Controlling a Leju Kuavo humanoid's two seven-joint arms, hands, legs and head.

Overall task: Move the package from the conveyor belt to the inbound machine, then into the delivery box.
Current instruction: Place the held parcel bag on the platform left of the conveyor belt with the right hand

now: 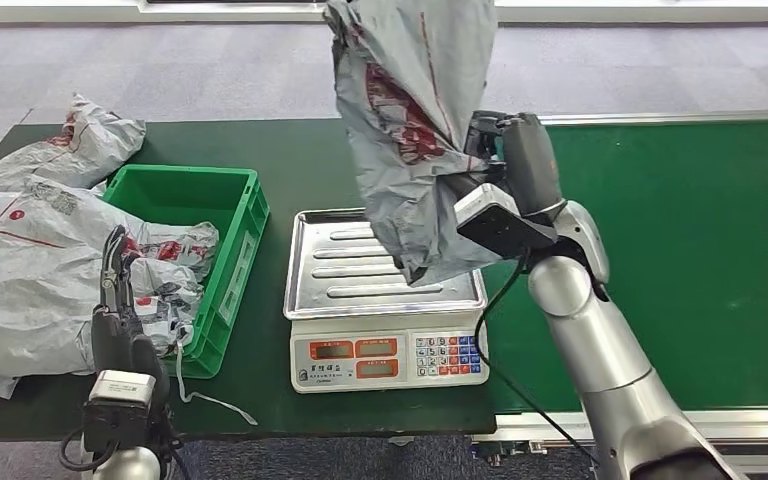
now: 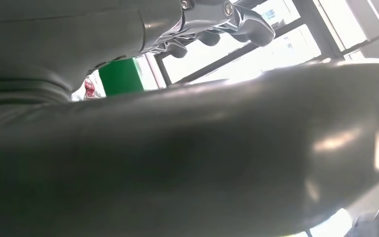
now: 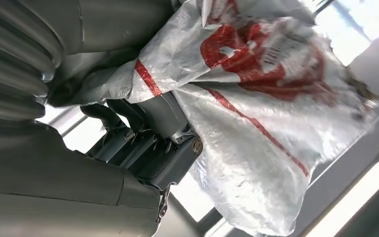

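My right hand [image 1: 520, 160] grips a grey plastic package [image 1: 410, 120] with red print and holds it up in the air, its lower end hanging just over the steel tray of the weighing scale [image 1: 385, 300]. The right wrist view has the crumpled package [image 3: 256, 123] pinched against the dark fingers [image 3: 143, 138]. My left hand [image 1: 115, 290] stands low at the front left beside the green delivery box [image 1: 245, 215], fingers pointing up and holding nothing. Its thick grey thumb [image 2: 202, 148] looms in the left wrist view, with a bit of the green box [image 2: 121, 76] behind.
The green conveyor belt [image 1: 700, 250] runs along the right. Large grey packages [image 1: 20, 270] lie on the dark table left of the box, one more [image 1: 70, 140] at the back left, and another [image 1: 170, 250] inside the box. A white strap [image 1: 210, 395] trails near the table's front edge.
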